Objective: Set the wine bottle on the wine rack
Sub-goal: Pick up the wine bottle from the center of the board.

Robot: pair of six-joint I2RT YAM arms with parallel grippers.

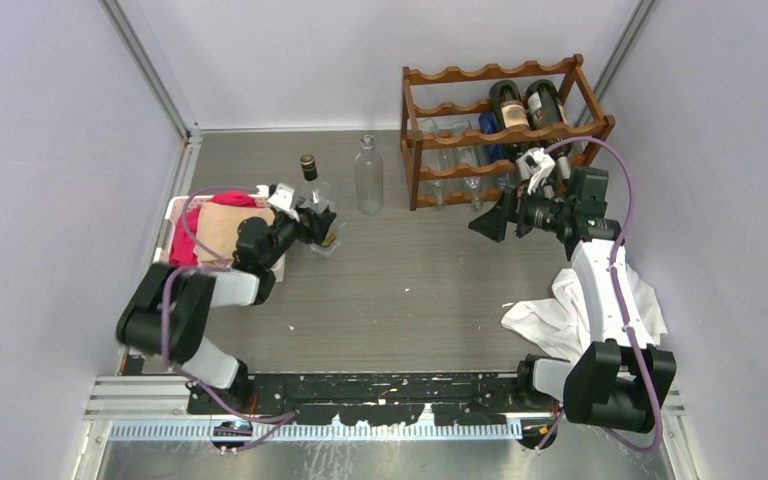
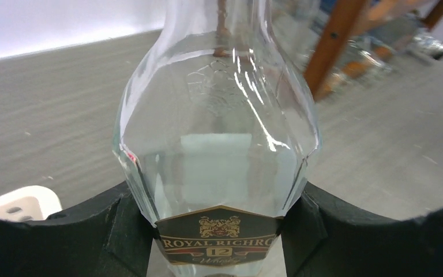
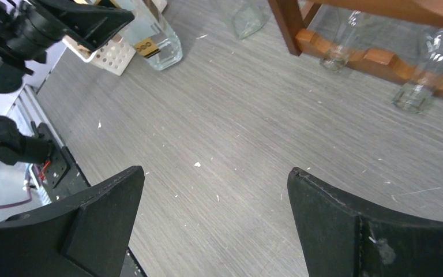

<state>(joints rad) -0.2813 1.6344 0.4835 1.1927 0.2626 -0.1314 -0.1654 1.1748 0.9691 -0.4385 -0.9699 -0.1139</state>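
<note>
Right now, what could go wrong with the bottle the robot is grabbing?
1. The left gripper pinches the smooth bottle low, by its label; it might slip or tip while lifted.
2. A second bottle stands between it and the rack and could get knocked.
3. The right gripper hovers before the rack; the arms might bump.

The wine bottle point(image 1: 317, 205) is clear, faceted glass with a dark cap and a black-and-gold label. It is held upright over the left of the table, clamped low between the left gripper's point(image 1: 322, 232) fingers. The wine rack point(image 1: 490, 72), reddish-brown with scalloped rails, stands far right, well apart.
</note>
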